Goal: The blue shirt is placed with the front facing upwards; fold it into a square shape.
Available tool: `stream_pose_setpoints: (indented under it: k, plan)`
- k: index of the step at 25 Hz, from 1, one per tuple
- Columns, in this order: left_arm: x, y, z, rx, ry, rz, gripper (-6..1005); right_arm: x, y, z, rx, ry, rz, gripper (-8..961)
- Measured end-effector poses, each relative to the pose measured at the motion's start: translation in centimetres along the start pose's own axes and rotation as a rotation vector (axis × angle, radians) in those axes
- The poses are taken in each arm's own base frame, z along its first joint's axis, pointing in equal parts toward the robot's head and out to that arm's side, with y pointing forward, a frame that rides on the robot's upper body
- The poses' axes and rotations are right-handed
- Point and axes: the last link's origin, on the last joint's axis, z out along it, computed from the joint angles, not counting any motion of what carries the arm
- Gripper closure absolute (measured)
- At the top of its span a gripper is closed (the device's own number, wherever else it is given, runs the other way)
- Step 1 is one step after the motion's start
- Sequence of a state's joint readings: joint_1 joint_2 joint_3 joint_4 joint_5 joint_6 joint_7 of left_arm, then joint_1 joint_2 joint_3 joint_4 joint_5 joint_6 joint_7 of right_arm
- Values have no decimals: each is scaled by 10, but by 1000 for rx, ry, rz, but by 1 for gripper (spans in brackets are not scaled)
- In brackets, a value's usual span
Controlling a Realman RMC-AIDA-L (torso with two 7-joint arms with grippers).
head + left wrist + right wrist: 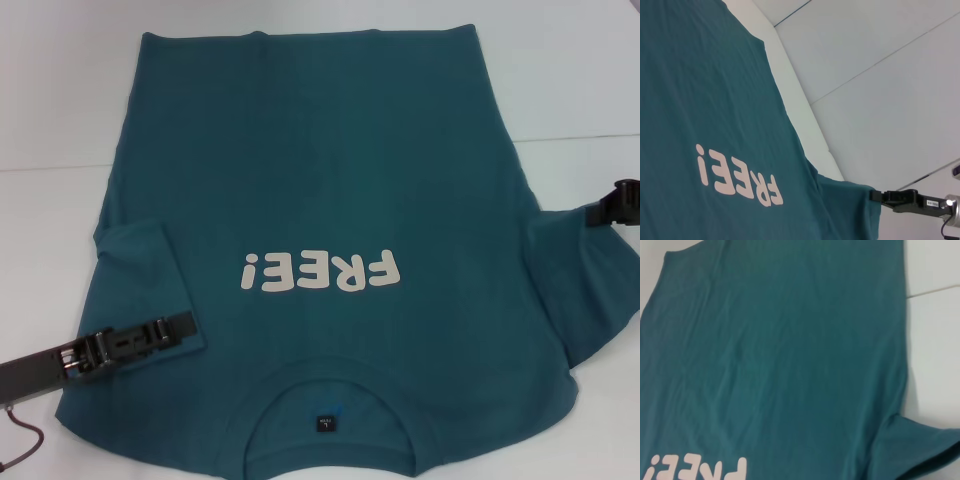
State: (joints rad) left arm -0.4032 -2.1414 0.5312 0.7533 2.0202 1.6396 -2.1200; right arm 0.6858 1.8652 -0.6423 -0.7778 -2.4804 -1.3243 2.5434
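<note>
Two grippers, left (182,326) hovering over the folded-in sleeve, right (606,208) gripping the other sleeve of large teal-blue cotton T-shirt (320,170) on white tabletop (570,70).

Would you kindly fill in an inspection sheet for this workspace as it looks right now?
Surface: white table, with thin seam lines across it.
Job's things: blue shirt lies flat, front up, "FREE!" print and collar nearest the robot; its left sleeve is folded in over the body, its right sleeve is spread out.
Clutter: nothing seen.
Grippers: left pincer lies over the folded left sleeve; right pincer is at the edge of the right sleeve and looks shut on it.
Cables: a thin cable loops under the left arm.
Surroundings: pale panels with seams beyond the table.
</note>
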Motion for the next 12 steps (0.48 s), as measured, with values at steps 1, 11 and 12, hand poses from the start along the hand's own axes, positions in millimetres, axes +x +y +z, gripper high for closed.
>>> stream_pose_setpoints:
  k: [1,11,12]
  plan:
    - [0,0,0,-1,0,-1,449,0,-1,-1,2,-3,3,915]
    - [-2,-1,-1,1,1,-7,450,-7,-19,-23,37,-89,61,902]
    - [-2,-1,-1,2,1,-8,450,-7,-20,-24,37,-95,65,901]
